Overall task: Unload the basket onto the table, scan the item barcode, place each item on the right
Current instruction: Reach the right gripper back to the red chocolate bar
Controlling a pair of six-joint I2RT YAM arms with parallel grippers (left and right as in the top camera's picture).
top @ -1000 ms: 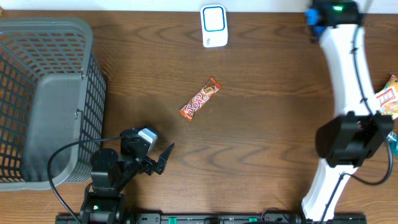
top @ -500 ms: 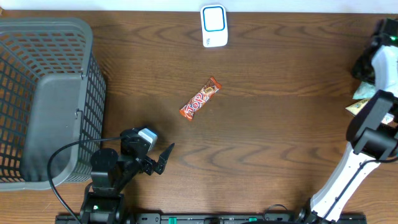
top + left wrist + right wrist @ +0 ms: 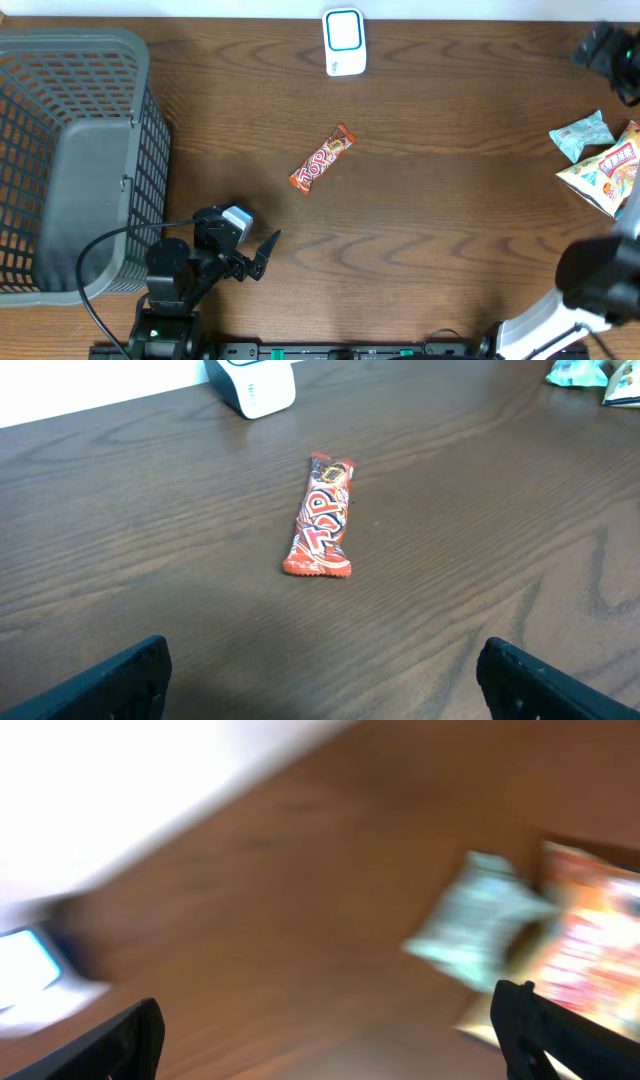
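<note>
A red-orange candy bar (image 3: 322,158) (image 3: 320,515) lies flat near the table's middle. The white scanner with a blue-rimmed face (image 3: 343,40) (image 3: 252,385) stands at the far edge behind it. My left gripper (image 3: 268,250) (image 3: 325,695) rests low near the front edge, open and empty, pointing at the bar from well short of it. My right gripper (image 3: 605,48) (image 3: 340,1040) is a blur at the far right corner, open with nothing between its fingers. It hangs above a teal packet (image 3: 580,135) (image 3: 475,935).
A grey mesh basket (image 3: 60,80) fills the left side of the table. An orange snack bag (image 3: 612,172) (image 3: 590,930) lies by the teal packet at the right edge. My right arm's base (image 3: 600,285) stands at the front right.
My right arm has swung from the far edge out to the right corner and its gripper has opened. The teal packet and orange bag now lie uncovered. The left arm has not moved.
</note>
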